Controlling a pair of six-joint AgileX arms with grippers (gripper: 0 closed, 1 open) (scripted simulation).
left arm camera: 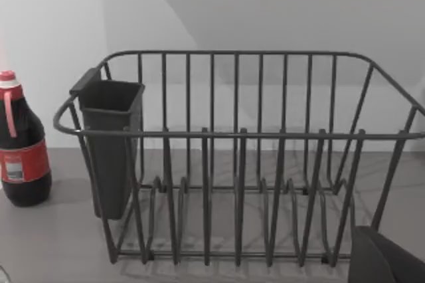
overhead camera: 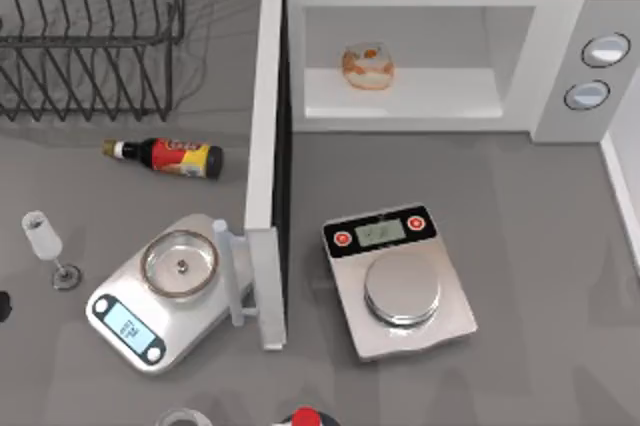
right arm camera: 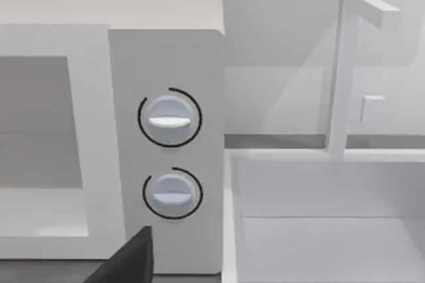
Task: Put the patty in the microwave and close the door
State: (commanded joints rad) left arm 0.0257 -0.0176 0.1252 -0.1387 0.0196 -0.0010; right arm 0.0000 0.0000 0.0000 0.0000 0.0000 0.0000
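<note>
The glossy orange-brown patty (overhead camera: 367,66) sits inside the white box microwave (overhead camera: 440,6); its flat white door (overhead camera: 266,161) stands open. No label is readable. Either claw's state: cannot tell.

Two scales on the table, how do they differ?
The left scale lies turned at an angle beside the open door; the right scale sits nearly square before the microwave. The left's display is blue-lit, the right's grey between red buttons. Both are silver with round plates.

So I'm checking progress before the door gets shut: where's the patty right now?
In the top view the patty sits inside the microwave, on the cavity floor left of centre, with the door standing open at the cavity's left.
</note>
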